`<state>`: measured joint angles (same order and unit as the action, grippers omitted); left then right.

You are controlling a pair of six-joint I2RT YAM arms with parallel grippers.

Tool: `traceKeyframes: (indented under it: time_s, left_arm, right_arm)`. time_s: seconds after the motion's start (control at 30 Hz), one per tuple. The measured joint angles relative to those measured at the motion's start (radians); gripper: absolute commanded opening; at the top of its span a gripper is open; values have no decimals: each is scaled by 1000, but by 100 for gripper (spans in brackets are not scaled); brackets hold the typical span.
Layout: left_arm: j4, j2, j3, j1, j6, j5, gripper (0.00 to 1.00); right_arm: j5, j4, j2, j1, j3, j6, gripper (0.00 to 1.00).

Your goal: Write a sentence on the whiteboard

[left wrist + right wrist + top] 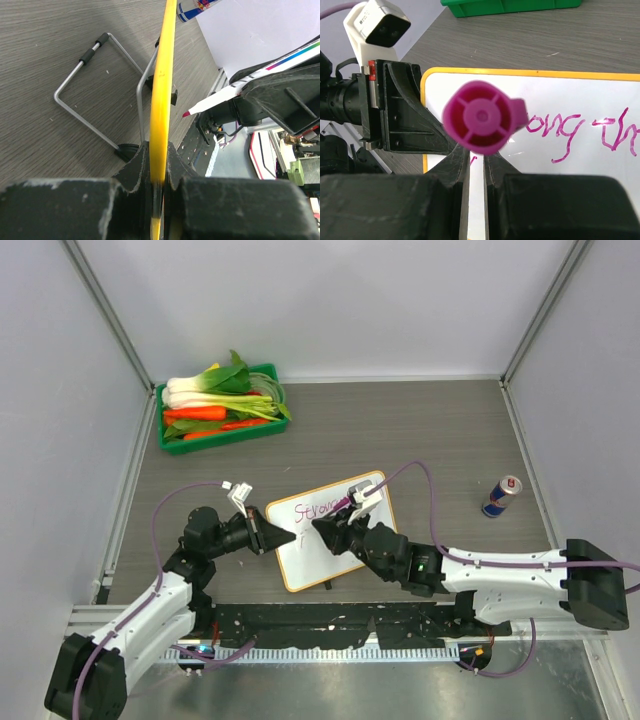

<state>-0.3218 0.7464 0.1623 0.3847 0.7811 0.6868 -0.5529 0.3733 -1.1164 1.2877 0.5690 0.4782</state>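
Note:
The whiteboard (pixel 308 558) with its orange-yellow frame stands tilted on the table's near middle. Pink words starting "Strong" (pixel 318 508) run along its top; the right wrist view shows "ong th" (pixel 560 131) and a small stroke below. My left gripper (pixel 284 537) is shut on the board's left frame edge, seen edge-on as a yellow strip (pixel 162 85) between my fingers. My right gripper (pixel 323 525) is shut on a pink marker (pixel 482 117), whose back end faces the camera. The marker's white barrel (pixel 215 100) and pink tip point at the board face.
A green tray (pixel 222 405) of carrots and leafy greens sits at the back left. A blue and silver drink can (pixel 502 496) stands at the right. The board's wire stand (pixel 90 107) rests on the table behind it. Enclosure walls surround the table.

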Motion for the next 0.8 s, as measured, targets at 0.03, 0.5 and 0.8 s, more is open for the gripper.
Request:
traceKeyframes:
  time_s: [0.03, 0.5, 0.8]
  left_arm:
    - [-2, 2, 0, 0, 0, 0, 0]
    - [-4, 4, 0, 0, 0, 2, 0]
    - [-3, 6, 0, -1, 0, 2, 0]
  right_arm:
    - [0, 0, 2, 0, -3, 2, 1]
    - [16, 0, -8, 0, -30, 24, 1]
    - [34, 16, -41, 0, -30, 35, 1]
